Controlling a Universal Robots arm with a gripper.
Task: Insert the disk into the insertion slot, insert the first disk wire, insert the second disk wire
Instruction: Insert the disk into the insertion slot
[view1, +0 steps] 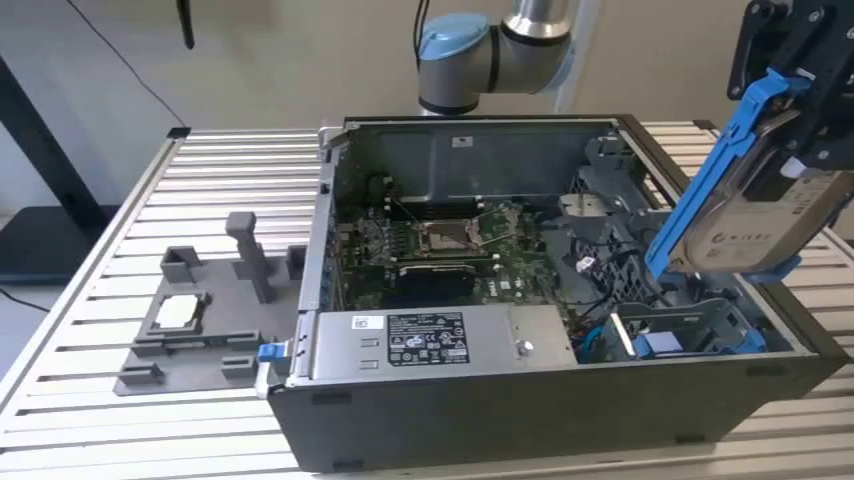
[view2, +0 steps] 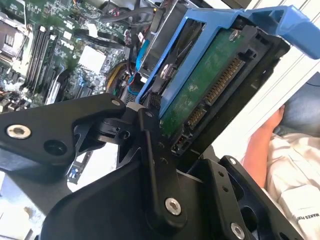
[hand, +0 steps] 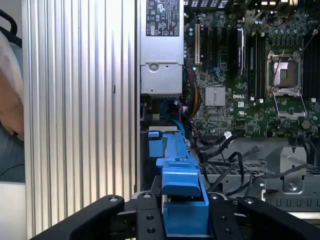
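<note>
While the gripper (hand: 183, 216) pinches the disk (view1: 747, 215) by the flanks of its bright blue plastic carrier, the drive hangs tilted above the case edge at the exterior view's right, clear of the insertion slot (view1: 683, 326). The second wrist view shows the disk's green circuit-board underside (view2: 200, 95) with its row of connector pins, and the black angular gripper fingers (view2: 150, 165) clamped against it. The slot is a grey sheet-metal bay with blue plastic parts, set in the case's front corner at the exterior view's right. The open computer case (view1: 534, 425), dark and boxy, lies on a ribbed aluminium bench (view1: 134, 200). Inside it are a green motherboard (view1: 514, 265) with a square metal processor socket (view1: 447, 237), a silver power supply box (view1: 427, 345) along the front wall, and loose black cables (view1: 607, 270) just beside the slot. A grey moulded fixture (view1: 187, 330) sits towards the bench edge at the exterior view's left. A person's forearm (view2: 260, 145) lies beyond the disk.
</note>
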